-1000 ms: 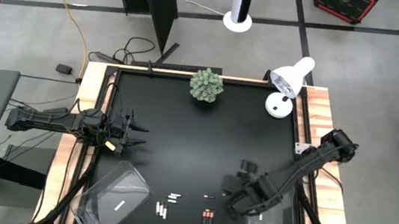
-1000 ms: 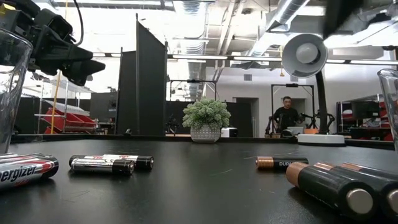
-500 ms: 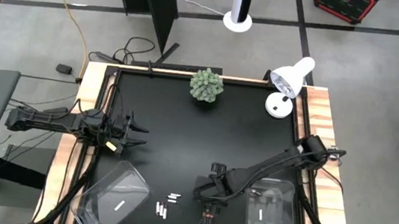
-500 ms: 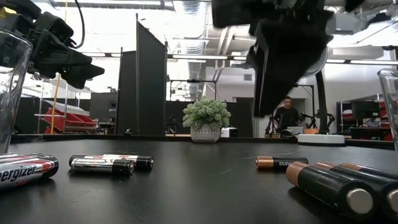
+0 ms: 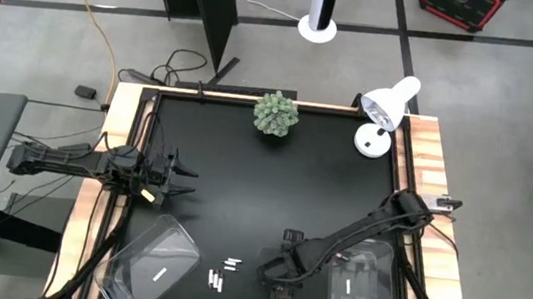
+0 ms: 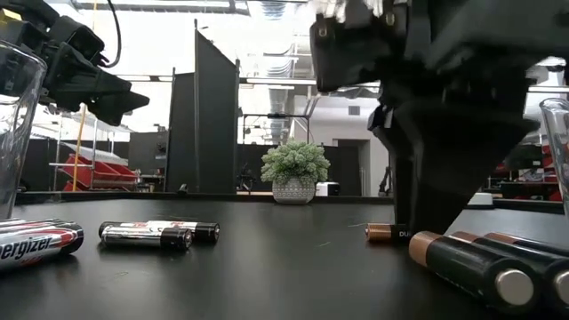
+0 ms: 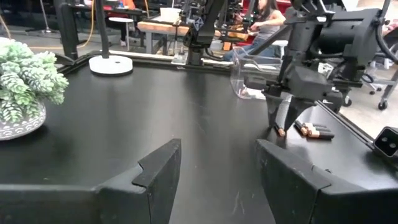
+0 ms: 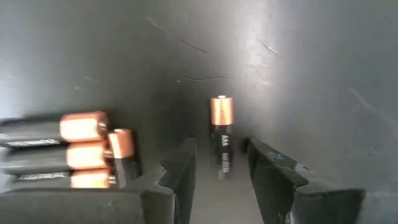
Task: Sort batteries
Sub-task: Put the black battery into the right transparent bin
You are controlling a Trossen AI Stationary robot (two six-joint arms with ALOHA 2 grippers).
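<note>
A lone dark battery with a copper end (image 8: 221, 124) lies flat on the black table (image 5: 242, 187). My right gripper (image 8: 219, 163) points down over it, open, one finger on each side of its dark end and apart from it. Three more dark batteries (image 8: 74, 149) lie side by side close by. Several white batteries (image 5: 224, 272) lie toward the table's left of them. The low view shows my right gripper (image 6: 427, 209) standing over the lone battery (image 6: 382, 233). My left gripper (image 5: 181, 175) waits open at the table's left edge.
A clear bin (image 5: 154, 270) holding one white battery sits at the near left. A second clear bin (image 5: 363, 293) sits at the near right, under my right arm. A potted plant (image 5: 276, 113) and a white lamp (image 5: 383, 113) stand at the far edge.
My right gripper has swung from beside the right bin toward the table's left and come down, tipping steeper, until its fingers straddle the lone dark battery. The batteries have not moved.
</note>
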